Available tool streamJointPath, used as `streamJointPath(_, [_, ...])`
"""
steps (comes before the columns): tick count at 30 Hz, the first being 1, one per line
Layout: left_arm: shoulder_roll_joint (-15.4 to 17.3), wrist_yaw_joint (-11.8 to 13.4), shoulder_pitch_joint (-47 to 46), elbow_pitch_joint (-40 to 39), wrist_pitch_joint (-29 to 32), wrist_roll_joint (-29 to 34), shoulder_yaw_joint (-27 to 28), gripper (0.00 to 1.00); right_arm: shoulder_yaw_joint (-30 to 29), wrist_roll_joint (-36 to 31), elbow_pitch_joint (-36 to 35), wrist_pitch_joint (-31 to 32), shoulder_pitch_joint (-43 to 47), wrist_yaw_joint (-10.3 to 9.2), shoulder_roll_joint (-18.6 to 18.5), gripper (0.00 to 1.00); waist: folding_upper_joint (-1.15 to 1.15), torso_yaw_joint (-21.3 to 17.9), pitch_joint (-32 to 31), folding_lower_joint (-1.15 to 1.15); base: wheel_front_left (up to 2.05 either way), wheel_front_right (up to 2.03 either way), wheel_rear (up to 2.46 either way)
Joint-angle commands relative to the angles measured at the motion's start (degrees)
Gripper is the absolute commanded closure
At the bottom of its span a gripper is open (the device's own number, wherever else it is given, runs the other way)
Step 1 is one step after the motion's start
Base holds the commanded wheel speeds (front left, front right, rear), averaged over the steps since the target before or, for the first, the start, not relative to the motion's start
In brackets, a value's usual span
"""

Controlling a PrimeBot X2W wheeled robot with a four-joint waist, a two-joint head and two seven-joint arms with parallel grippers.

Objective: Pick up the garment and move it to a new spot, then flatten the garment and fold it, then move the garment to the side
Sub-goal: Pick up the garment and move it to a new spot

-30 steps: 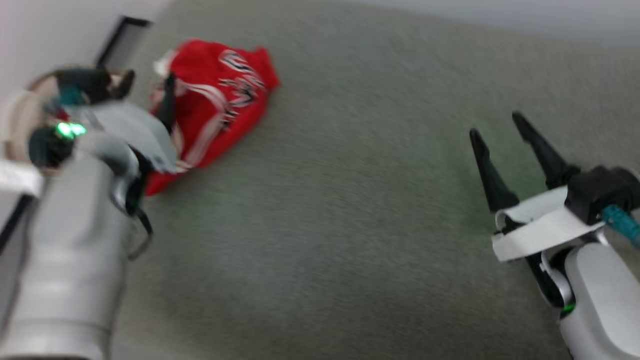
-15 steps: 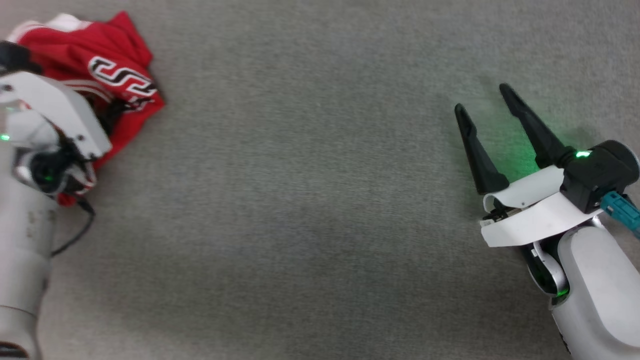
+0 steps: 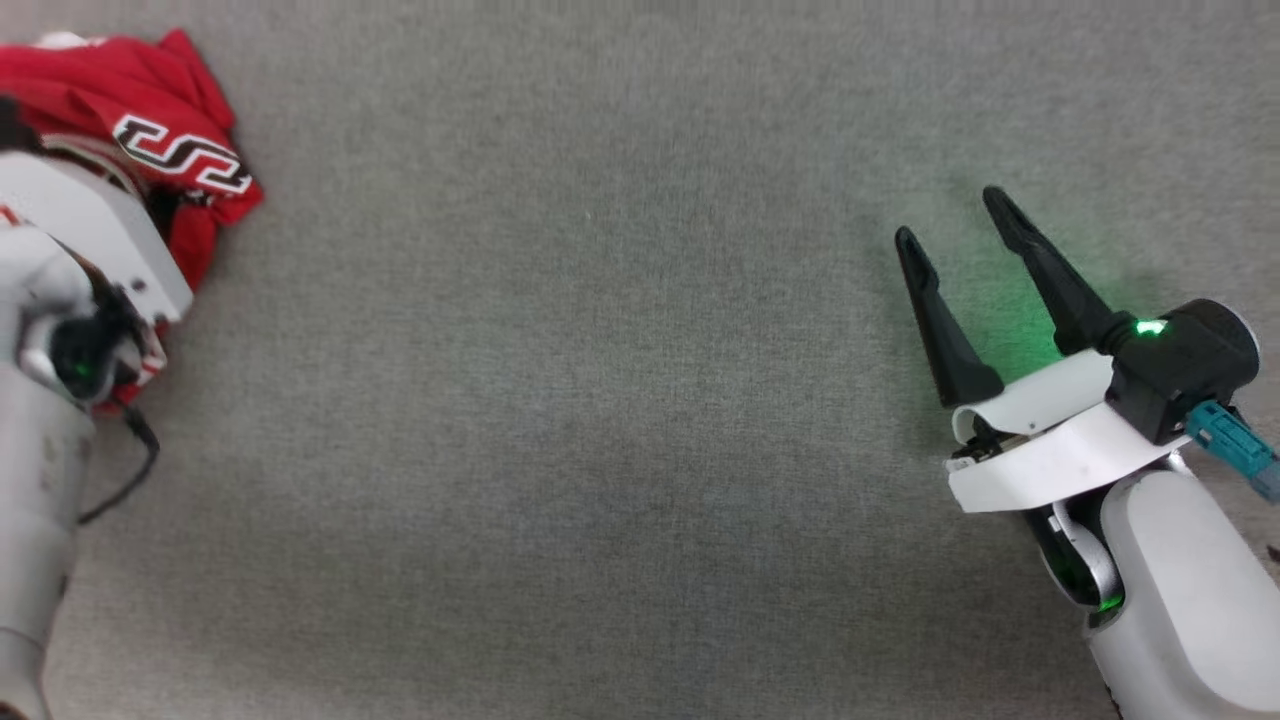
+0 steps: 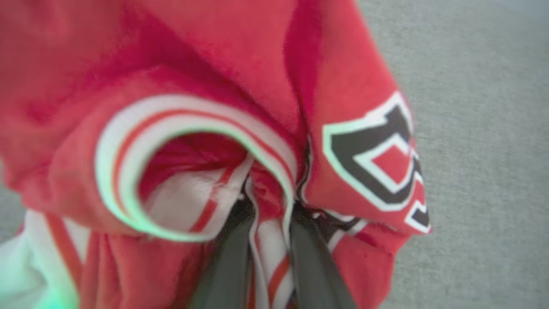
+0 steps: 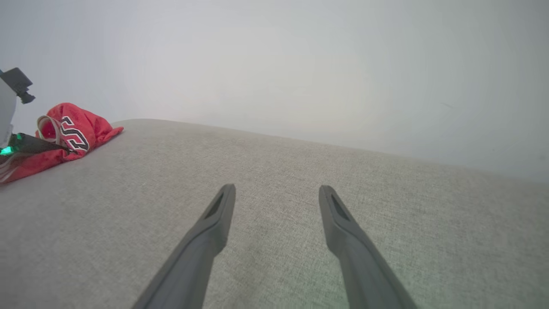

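Observation:
The garment (image 3: 130,100) is a crumpled red jersey with black-and-white lettering, lying at the far left of the grey surface. My left gripper (image 4: 271,210) is buried in it, with its two dark fingers drawn close on a fold of red-and-white striped trim. In the head view the white wrist housing (image 3: 90,240) hides those fingers. My right gripper (image 3: 950,215) hovers far to the right, open and empty. The right wrist view shows the right gripper (image 5: 276,191) spread over bare cloth, and the garment (image 5: 73,128) small at the left edge.
A grey woven surface (image 3: 600,400) spreads between the two arms. A pale wall (image 5: 274,64) rises behind its far edge. A black cable (image 3: 120,480) loops off my left wrist.
The head camera has swung, so the whole picture shifted and the garment now sits at the left edge. My left gripper has closed on the garment's fabric. The right gripper stays open.

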Motion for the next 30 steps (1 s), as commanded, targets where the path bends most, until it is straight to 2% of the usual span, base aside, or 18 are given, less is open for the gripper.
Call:
streamJointPath(1, [-2.23, -0.30, 3.22, 0.63, -0.54, 0.75, -1.90, 1.00, -0.32, 0.35, 0.01, -0.04, 0.60, -0.08, 0.39, 0.00, 0.00, 1.49, -4.13, 0.00, 0.00, 0.00, 0.00])
streamJointPath(5, [0.61, -0.25, 0.47, -1.73, -8.74, 3.72, -4.76, 1.00, -1.94, 0.76, 0.68, -0.04, 2.50, -0.08, 2.18, 0.00, 0.00, 1.31, -7.96, 0.00, 0.00, 0.00, 0.00])
streamJointPath(11, [0.77, -0.22, -1.45, -8.56, -14.08, 4.76, -10.59, 1.00, -5.49, 1.02, 0.50, -0.04, 5.49, -0.08, 4.53, 0.00, 0.00, -0.77, -11.88, 0.00, 0.00, 0.00, 0.00])
streamJointPath(16, [0.71, -0.22, -2.15, -20.04, -13.35, 1.82, -17.25, 1.00, -8.80, 1.11, -0.60, -0.04, 7.47, -0.08, 5.93, 0.00, 0.00, -3.97, -12.66, 0.00, 0.00, 0.00, 0.00])
streamJointPath(22, [1.10, -0.15, -3.67, -34.34, -9.61, -2.34, -28.55, 1.00, -11.55, 1.90, -2.32, -0.04, 8.15, -0.08, 7.75, 0.00, 0.00, -9.61, -10.74, 0.00, 0.00, 0.00, 0.00])
streamJointPath(25, [-0.06, -0.15, -5.53, -38.46, -8.63, -3.91, -34.00, 1.00, -12.61, 2.44, -3.01, -0.04, 8.03, -0.08, 8.72, 0.00, 0.00, -12.93, -9.17, 0.00, 0.00, 0.00, 0.00])
streamJointPath(30, [-2.44, -0.14, -9.96, -38.85, -10.55, -2.95, -42.77, 1.00, -14.10, 3.57, -3.61, -0.04, 7.74, -0.08, 10.10, 0.00, 0.00, -18.77, -6.67, 0.00, 0.00, 0.00, 0.00])
